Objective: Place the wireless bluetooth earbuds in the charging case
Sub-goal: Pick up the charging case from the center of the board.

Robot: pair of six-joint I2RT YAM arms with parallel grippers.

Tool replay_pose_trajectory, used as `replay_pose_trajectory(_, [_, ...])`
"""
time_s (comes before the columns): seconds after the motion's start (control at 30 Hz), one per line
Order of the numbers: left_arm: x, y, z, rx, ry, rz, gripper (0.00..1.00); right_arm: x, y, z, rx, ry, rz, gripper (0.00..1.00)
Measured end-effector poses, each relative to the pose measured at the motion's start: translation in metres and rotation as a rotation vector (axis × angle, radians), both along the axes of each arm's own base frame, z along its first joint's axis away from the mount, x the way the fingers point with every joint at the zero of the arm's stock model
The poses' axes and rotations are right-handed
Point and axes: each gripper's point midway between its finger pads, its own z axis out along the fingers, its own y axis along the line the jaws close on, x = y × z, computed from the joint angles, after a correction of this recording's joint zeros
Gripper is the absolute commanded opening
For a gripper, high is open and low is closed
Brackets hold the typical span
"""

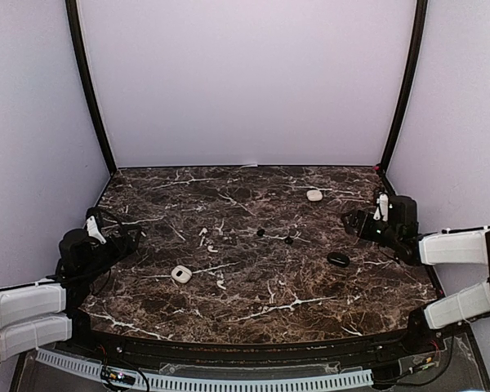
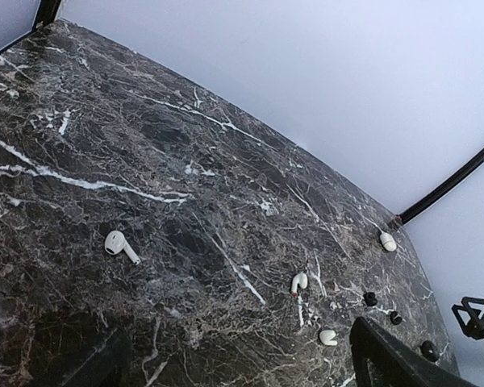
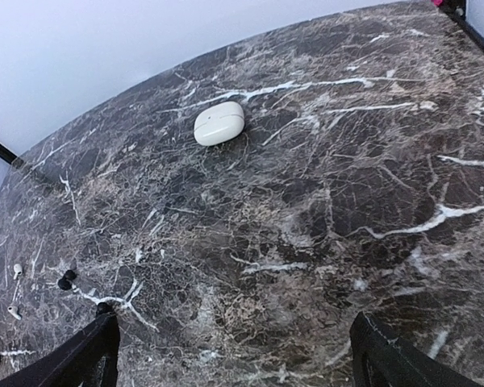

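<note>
Four white stemmed earbuds (image 1: 202,232) (image 1: 211,247) (image 1: 220,283) lie left of the table's centre. Two black roundish earbuds (image 1: 260,232) (image 1: 288,240) sit near the middle. One white charging case (image 1: 180,273) lies front left, another white case (image 1: 314,195) back right, and a black case (image 1: 338,259) at the right. My left gripper (image 1: 122,237) hovers open at the left edge, empty; its wrist view shows white buds (image 2: 121,245) (image 2: 298,282) (image 2: 327,337) ahead. My right gripper (image 1: 351,222) stands open and empty, with the shut white case (image 3: 219,123) ahead of it.
The dark marble table (image 1: 253,310) is closed in by white walls at the back and sides, with black corner posts (image 1: 90,90). A cable rail (image 1: 229,382) runs along the near edge. In the left wrist view, the right arm (image 2: 480,314) shows at the far right.
</note>
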Motion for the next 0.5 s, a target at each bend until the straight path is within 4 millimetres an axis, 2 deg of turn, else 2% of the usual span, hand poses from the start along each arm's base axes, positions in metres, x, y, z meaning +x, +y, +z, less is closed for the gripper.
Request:
replay_pose_trajectory(0.1, [0.000,-0.012,0.007,-0.004,-0.035,-0.071,0.96,0.015,0.010,-0.011,-0.014,0.074,0.030,0.99])
replay_pose_trajectory(0.23, [0.000,-0.028,0.011,-0.016,-0.051,-0.162,0.96,0.037,0.022,-0.006,-0.042,0.092,0.056,0.99])
replay_pose_trajectory(0.37, [0.000,-0.042,0.007,-0.029,-0.035,-0.245,0.97,0.056,0.033,-0.001,-0.097,0.098,0.066,0.99])
replay_pose_trajectory(0.5, [-0.001,-0.052,0.005,-0.043,-0.027,-0.303,0.97,0.073,0.041,-0.011,-0.175,0.136,0.067,0.98])
